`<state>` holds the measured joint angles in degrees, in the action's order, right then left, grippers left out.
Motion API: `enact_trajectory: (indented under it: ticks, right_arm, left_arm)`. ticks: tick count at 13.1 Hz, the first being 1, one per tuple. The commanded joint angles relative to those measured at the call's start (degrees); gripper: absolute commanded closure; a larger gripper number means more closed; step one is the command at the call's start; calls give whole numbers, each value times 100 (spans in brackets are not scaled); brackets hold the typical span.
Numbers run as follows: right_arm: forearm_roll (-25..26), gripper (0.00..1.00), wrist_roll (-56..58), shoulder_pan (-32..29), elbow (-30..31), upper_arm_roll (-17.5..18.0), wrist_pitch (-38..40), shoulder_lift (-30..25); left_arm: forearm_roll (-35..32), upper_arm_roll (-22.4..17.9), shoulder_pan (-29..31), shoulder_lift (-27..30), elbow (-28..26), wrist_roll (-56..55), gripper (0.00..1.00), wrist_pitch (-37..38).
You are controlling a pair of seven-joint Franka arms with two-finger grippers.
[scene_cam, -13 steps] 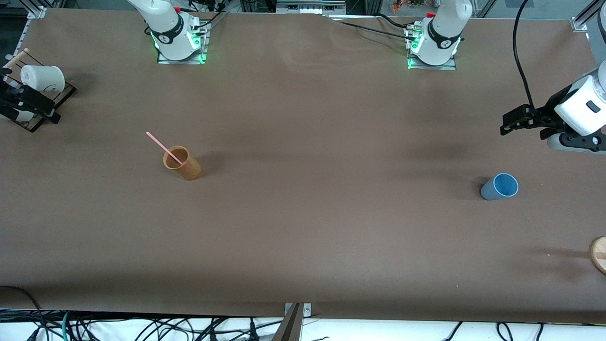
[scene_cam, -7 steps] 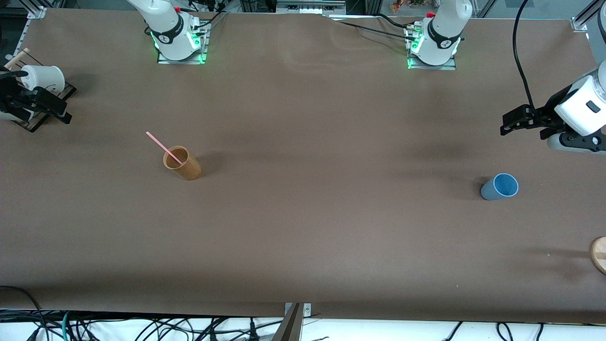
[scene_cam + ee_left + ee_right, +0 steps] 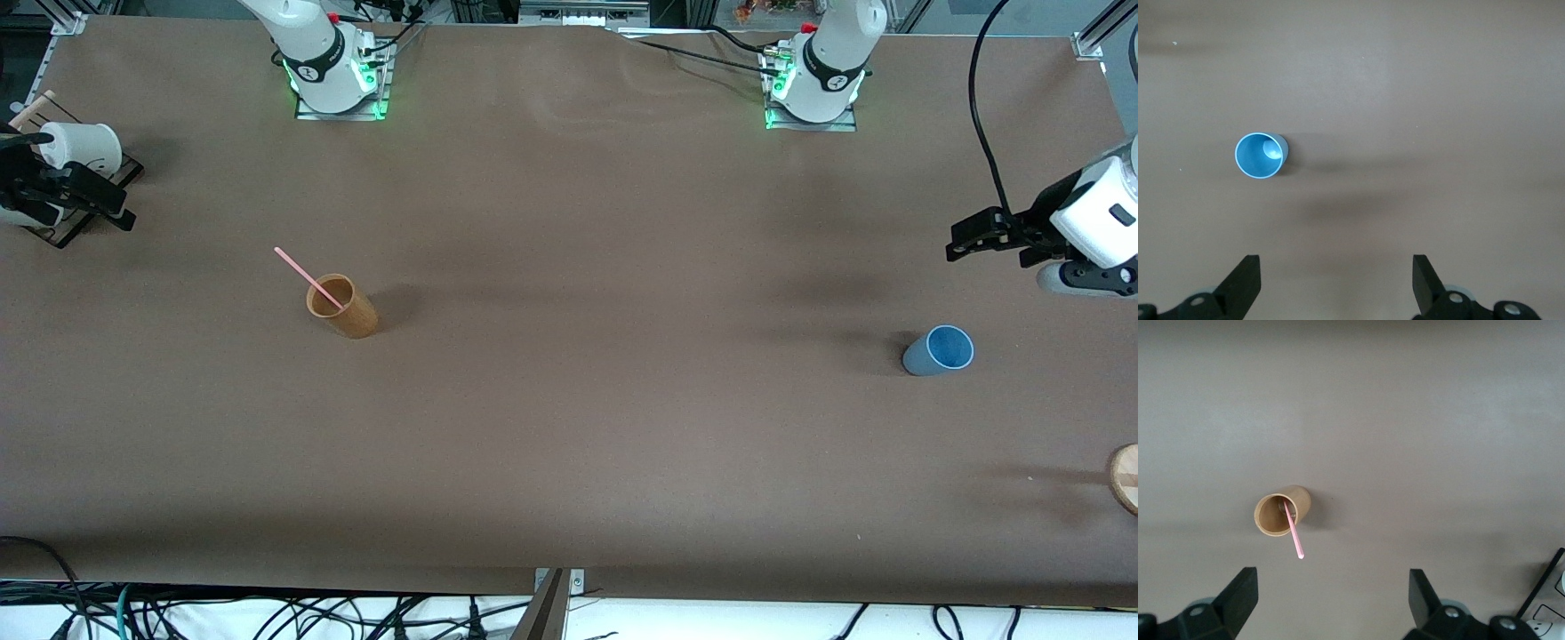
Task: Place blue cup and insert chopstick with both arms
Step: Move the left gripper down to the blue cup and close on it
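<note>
My left gripper [image 3: 1335,283] hangs wide open and empty over bare table near the small light-blue plastic cup [image 3: 939,350], standing upright. My right gripper [image 3: 1331,600], equally spread, hovers apparently over the rack with a white cup [image 3: 82,147]; the thin pink chopstick [image 3: 307,279] leans in the tan wooden-looking cup [image 3: 343,307].

A brown cup [image 3: 343,307] stands upright on the brown table [image 3: 569,427], toward the right arm's end. A white cup [image 3: 82,147] lies on its side on a black wire rack [image 3: 89,200] at the table's edge on that same end, and a light wooden rod [image 3: 29,108] sticks up from the rack. A round wooden piece [image 3: 1125,478] shows partly at the edge toward the left arm's end. Many cables [image 3: 293,613] lie below the table's near edge
</note>
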<state>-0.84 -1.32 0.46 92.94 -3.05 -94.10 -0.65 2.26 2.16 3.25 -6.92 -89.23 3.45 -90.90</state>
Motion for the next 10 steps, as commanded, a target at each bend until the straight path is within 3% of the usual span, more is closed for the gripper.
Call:
enact_trajectory:
  ticks: [1, 6, 10]
  right_arm:
    - [31, 0, 61, -28, 75, 15, 111, -94]
    - [40, 0, 70, -28, 75, 24, 111, -59]
    - [31, 0, 61, -28, 75, 24, 111, -50]
  left_arm:
    - [64, -31, 97, -457, 361, 112, 0, 37]
    - [-40, -137, 422, -1319, 591, 286, 0, -375]
    - [-155, -146, 1133, -1540, -5, 1243, 0, -1436]
